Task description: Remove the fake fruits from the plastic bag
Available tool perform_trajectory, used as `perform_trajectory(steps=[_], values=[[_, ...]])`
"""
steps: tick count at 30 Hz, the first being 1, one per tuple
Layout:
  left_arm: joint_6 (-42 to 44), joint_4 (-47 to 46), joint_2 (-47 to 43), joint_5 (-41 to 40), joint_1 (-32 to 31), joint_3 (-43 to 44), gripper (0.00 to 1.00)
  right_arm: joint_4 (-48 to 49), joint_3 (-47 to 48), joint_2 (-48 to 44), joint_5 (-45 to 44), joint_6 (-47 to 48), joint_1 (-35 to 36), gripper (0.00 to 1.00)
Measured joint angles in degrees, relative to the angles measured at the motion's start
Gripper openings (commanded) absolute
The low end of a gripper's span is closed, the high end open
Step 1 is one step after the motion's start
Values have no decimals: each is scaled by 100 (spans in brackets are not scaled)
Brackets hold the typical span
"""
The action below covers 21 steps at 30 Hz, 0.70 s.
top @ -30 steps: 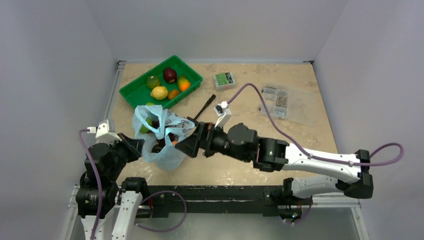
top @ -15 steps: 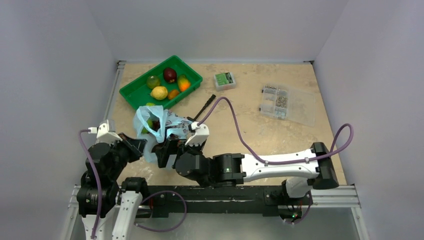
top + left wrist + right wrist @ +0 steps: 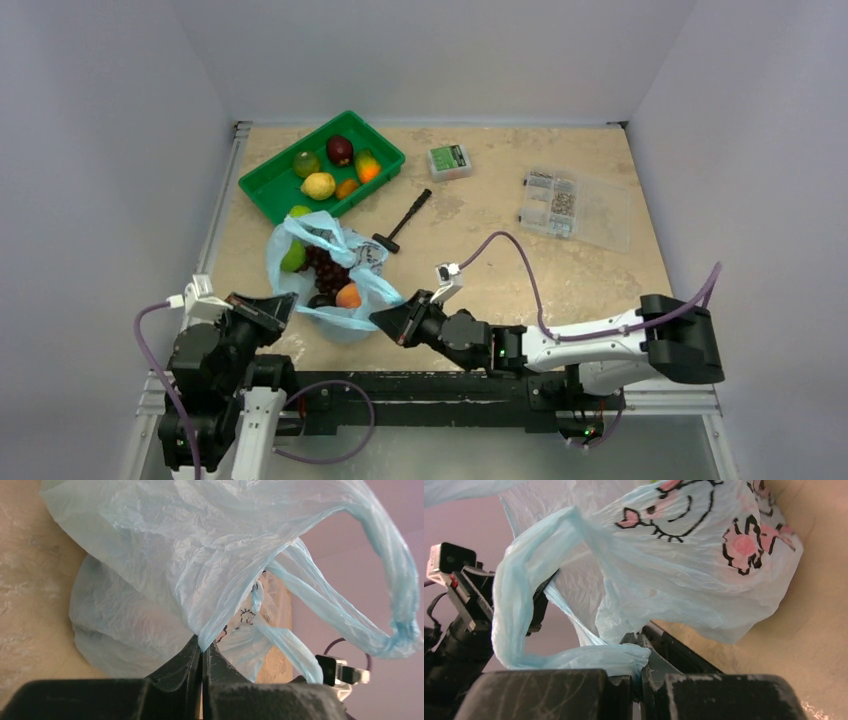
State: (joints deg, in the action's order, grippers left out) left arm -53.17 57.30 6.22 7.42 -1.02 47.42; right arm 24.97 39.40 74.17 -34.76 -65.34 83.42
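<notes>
Pinching a fold of the thin translucent light-blue plastic bag (image 3: 362, 258) low in the left wrist view, with the left gripper (image 3: 201, 650) and its jaws pressed together on the film. Clamping a twisted loop handle in the right gripper (image 3: 640, 652), jaws closed on it. Holding the mouth spread left of centre in the top view. Showing inside a green round plastic fruit (image 3: 293, 258), a dark purple grape bunch (image 3: 325, 265) and a pink-orange peach (image 3: 348, 296). Sitting just below the rigid green rectangular tray (image 3: 272, 183) at upper left.
</notes>
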Motion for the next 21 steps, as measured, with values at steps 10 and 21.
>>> perform_trajectory(steps=[10, 21], values=[[-323, 1034, -577, -280, -13, -365, 0, 3930, -1521, 1884, 1554, -916, -98, 0], [999, 2146, -155, -660, 20, 1443, 67, 3106, -1805, 1268, 1851, -319, -361, 0]])
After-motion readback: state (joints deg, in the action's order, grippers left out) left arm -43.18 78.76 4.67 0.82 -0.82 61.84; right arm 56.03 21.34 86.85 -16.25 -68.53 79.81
